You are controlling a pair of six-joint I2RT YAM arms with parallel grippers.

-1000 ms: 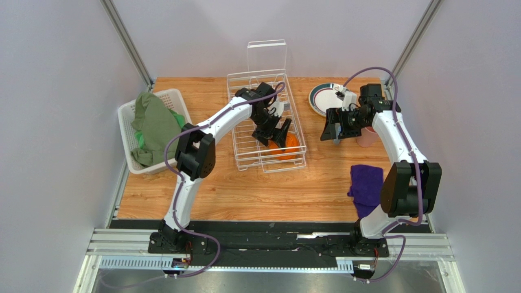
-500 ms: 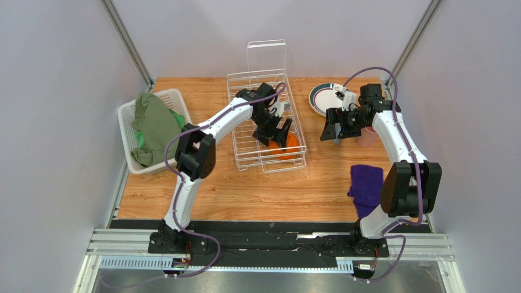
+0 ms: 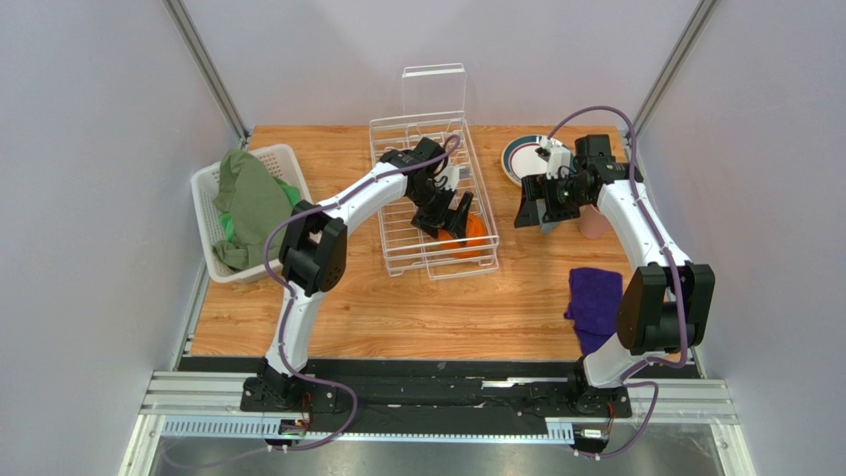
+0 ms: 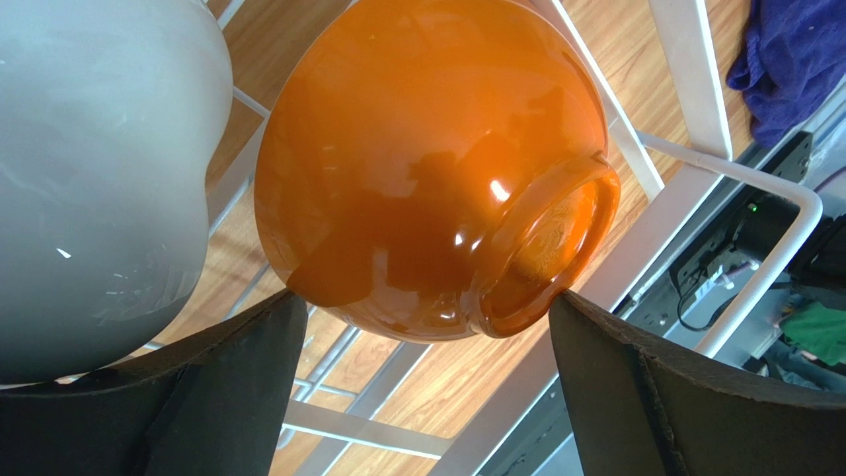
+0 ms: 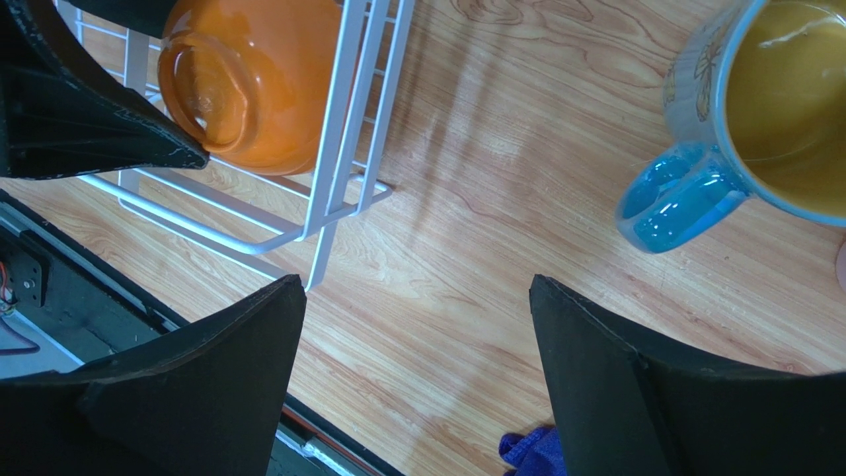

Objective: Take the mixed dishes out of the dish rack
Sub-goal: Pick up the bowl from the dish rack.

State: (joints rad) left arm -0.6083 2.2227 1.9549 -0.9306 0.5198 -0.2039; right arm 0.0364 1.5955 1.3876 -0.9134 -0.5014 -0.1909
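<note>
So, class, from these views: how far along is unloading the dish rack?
Done: the dark-rimmed plate, pink cup and blue mug sit on the table outside the rack. In hand: the open left claw straddles the orange bowl in the rack. Left: that bowl and a white dish beside it. The right claw is open and empty.

A brown wooden worktop (image 3: 397,307) is carrying a white wire dish rack (image 3: 437,270) in the middle, a white plastic basket (image 3: 204,213) at left, and a dark-rimmed white plate (image 3: 518,159), blue mug (image 5: 765,109), pink cup (image 3: 597,223) and purple cloth (image 3: 594,297) at right.
</note>
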